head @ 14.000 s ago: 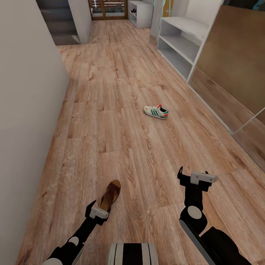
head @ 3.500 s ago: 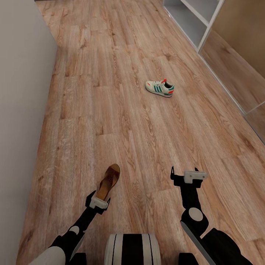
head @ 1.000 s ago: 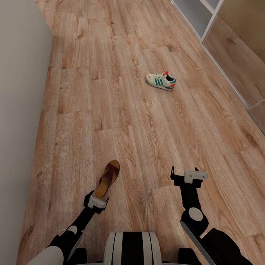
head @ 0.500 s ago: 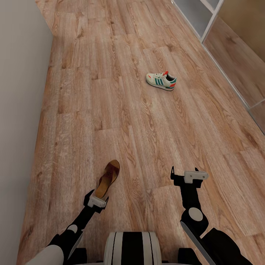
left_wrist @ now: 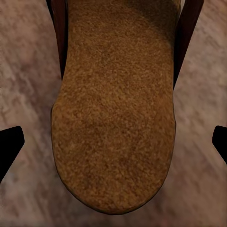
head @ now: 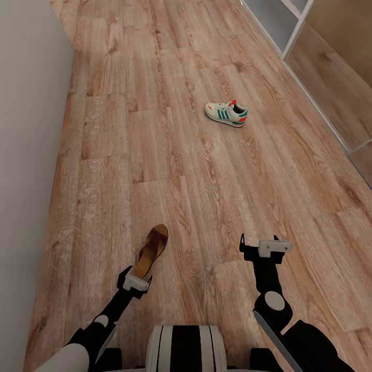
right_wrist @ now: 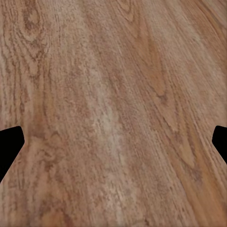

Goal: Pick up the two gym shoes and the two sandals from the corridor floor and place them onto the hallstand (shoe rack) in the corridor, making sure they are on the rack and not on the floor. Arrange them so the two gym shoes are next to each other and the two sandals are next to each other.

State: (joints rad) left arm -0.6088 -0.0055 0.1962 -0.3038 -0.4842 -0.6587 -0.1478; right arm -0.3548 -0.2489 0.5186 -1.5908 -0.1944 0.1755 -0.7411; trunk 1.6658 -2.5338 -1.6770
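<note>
We have one sandal (head: 151,252) on the corridor floor (head: 170,170) directly beneath our left gripper (left_wrist: 113,142), whose fingers (left_wrist: 9,146) stand wide on either side of its heel, so we judge the grasp is next: descend and close. Our left wrist view shows that straddle; our head view adds a gym shoe (head: 226,113) well ahead of the right gripper (head: 262,248), also spread wide over bare planks.

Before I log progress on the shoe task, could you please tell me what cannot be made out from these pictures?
- Pale grey hallstand: head view, cut off by the top edge; its contents are unseen.
- Dark brown leather sandal: head view, heel end hidden behind the left gripper; left wrist view crops its straps.
- Cream-white sneaker with green stripes: too small to judge its laces.
</note>
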